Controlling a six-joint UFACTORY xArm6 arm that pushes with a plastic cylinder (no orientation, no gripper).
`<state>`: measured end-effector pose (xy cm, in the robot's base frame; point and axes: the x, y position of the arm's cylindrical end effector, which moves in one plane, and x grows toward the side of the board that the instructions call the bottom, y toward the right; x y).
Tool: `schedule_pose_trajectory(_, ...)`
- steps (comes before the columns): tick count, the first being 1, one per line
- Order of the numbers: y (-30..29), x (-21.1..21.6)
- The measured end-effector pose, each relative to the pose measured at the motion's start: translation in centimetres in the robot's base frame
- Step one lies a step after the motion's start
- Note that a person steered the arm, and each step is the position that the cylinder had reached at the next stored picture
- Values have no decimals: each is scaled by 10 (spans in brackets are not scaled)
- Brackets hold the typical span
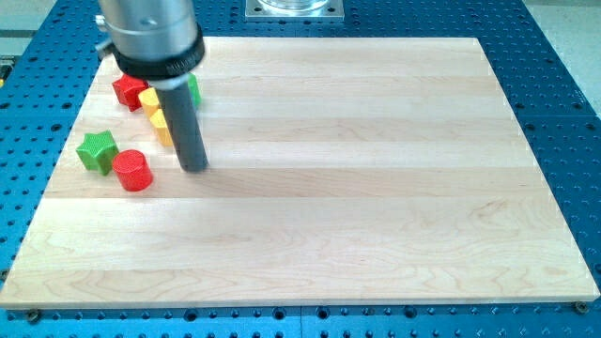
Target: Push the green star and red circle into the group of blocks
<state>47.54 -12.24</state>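
The green star point(97, 149) lies near the board's left edge. The red circle point(133, 170) touches it at its lower right. My tip point(193, 169) rests on the board to the right of the red circle, a small gap apart. The group of blocks sits at the view's upper left, above the star: a red block point(127, 90), a yellow block point(150, 101), another yellow block point(162, 127) and a green block point(193, 90). The rod and its mount hide parts of the group.
The wooden board point(376, 188) lies on a blue perforated table point(563, 94). The arm's metal mount point(152, 33) hangs over the board's upper left corner. A metal base plate point(295, 8) shows at the view's top.
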Motion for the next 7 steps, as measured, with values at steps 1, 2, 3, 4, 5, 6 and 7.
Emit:
schedule_pose_trajectory(1, -30, 30)
schedule_pose_trajectory(2, -67, -9)
schedule_pose_trajectory(3, -83, -19)
schedule_pose_trajectory(4, -108, 29)
schedule_pose_trajectory(5, -177, 20)
schedule_pose_trajectory(6, -146, -36)
schedule_pose_trajectory(7, -141, -58)
